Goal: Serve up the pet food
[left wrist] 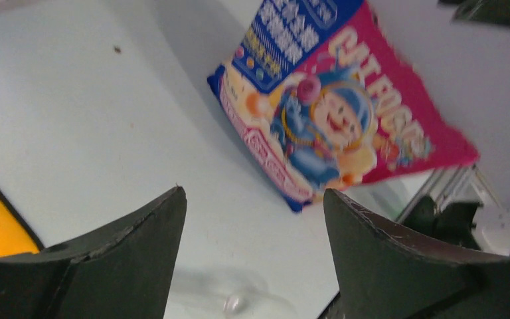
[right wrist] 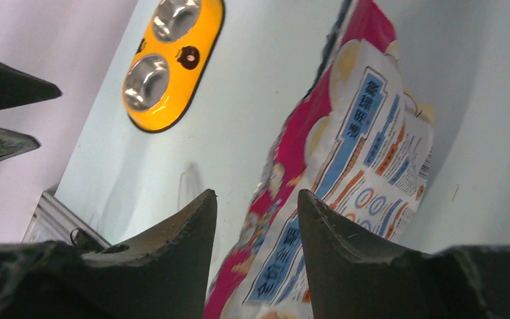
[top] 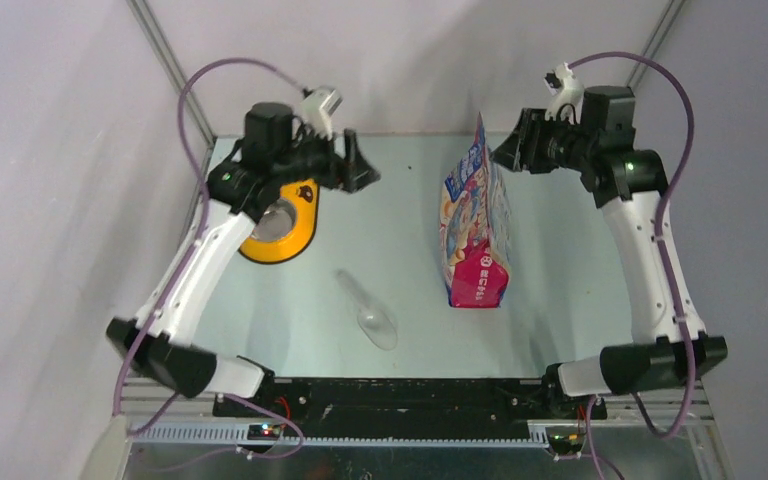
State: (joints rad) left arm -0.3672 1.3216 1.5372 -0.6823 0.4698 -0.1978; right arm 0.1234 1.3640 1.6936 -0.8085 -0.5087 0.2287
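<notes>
Pale blue-green table (top: 400, 230) in the top view. Kibble isn't visible in any view, so its heading & long axis can't be told. Only the pink-blue bag (top: 475, 215) shows, standing on edge, long axis running near-to-far, pink end toward the arm bases. Left gripper (top: 360, 165) hangs well left of the bag, jaws apart, nothing btwn them. Yellow bowl holder (top: 300, 235) is just left of it and nearer the bases, partly under the arm. Clear scoop (top: 368, 312) lies flat nearer the bases, btwn left gripper & bag. Right gripper (top: 512, 145) sits just right of the bag's far top corner, apart from it.

Left wrist view: left gripper (left wrist: 254, 193) wide open, empty. Bag (left wrist: 332, 113) is ahead of the fingertips, a bit right, not touching. Scoop (left wrist: 232, 299) is blurred, low btwn the fingers.

Right wrist view: right gripper (right wrist: 255, 193) partly open, holding nothing. Bag (right wrist: 345, 153) is ahead, mostly beyond the right finger. Bowl holder (right wrist: 176, 100) is far ahead-left w/ two steel bowls.
</notes>
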